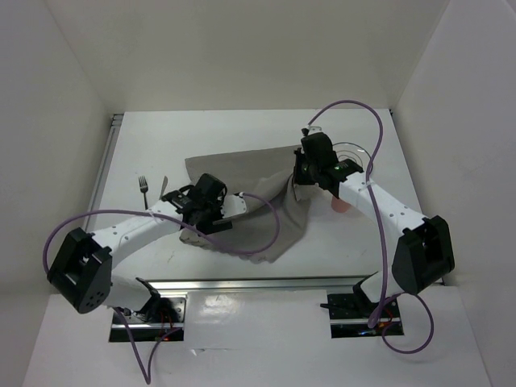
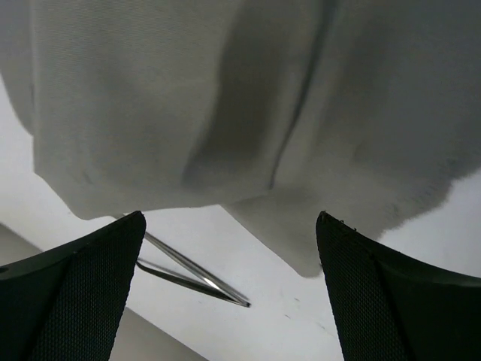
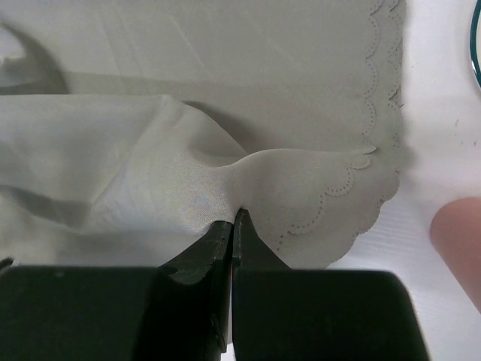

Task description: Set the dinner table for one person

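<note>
Spreading the place mat looks like the step in hand. Farthest left on the large matte white dinner table (image 1: pixel 161 133) with silver rails lies one silver metal fork (image 1: pixel 143 189). Just beside it is one slim metal utensil (image 2: pixel 195 277) whose kind I cannot tell. The left gripper (image 2: pixel 229 218) hangs with fingers spread wide, holding nothing, at the left edge of the one rumpled grey square cloth mat (image 1: pixel 234 165) lying mid-table. The right gripper (image 3: pixel 231 218) is pinched tight on the mat's scalloped right edge. Beyond sit one round clear plate (image 1: pixel 355 151) with a teal rim and one pink cup (image 1: pixel 342 205). Next, I judge, the mat needs drawing flat before anything goes on it.
</note>
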Robot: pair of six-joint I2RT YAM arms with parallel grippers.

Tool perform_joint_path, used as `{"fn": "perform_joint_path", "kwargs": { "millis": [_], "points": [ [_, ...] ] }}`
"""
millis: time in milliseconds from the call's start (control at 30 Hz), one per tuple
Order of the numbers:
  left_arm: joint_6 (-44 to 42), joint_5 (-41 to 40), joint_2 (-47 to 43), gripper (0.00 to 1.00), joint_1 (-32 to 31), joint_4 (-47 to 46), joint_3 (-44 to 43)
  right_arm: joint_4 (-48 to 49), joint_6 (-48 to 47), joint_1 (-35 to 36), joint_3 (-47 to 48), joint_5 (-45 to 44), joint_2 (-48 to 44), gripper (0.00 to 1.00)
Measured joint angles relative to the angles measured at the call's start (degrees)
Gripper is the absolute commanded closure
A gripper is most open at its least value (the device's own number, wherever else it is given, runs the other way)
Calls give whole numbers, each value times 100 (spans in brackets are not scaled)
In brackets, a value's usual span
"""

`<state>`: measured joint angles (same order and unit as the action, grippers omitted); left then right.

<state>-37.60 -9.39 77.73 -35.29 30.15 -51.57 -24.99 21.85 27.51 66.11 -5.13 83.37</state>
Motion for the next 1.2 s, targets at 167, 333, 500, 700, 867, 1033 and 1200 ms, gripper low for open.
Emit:
{"fn": "perform_joint_path", "kwargs": {
  "millis": [167,333,500,700,867,1033,1200],
  "points": [
    [-153,-487,280,0,24,-962,343,37,66,0,-2,-2,0,100],
    [-293,-573,551,0,-13,-1423,597,37,87,0,-4,-13,0,100],
    [-448,-590,844,0,-17,-1576,656,37,94,0,-4,-28,0,100],
    [-577,-848,1047,3,-31,-1753,658,35,107,0,-4,-55,0,100],
    [-588,-1051,1204,32,61,-1989,658,37,105,-2,-4,-55,0,100],
    [-573,-1150,1434,31,151,-2050,603,35,105,-17,-4,-52,0,100],
    [-573,-1200,1410,18,243,-2065,496,35,105,-17,-4,-55,0,100]
  ]
}}
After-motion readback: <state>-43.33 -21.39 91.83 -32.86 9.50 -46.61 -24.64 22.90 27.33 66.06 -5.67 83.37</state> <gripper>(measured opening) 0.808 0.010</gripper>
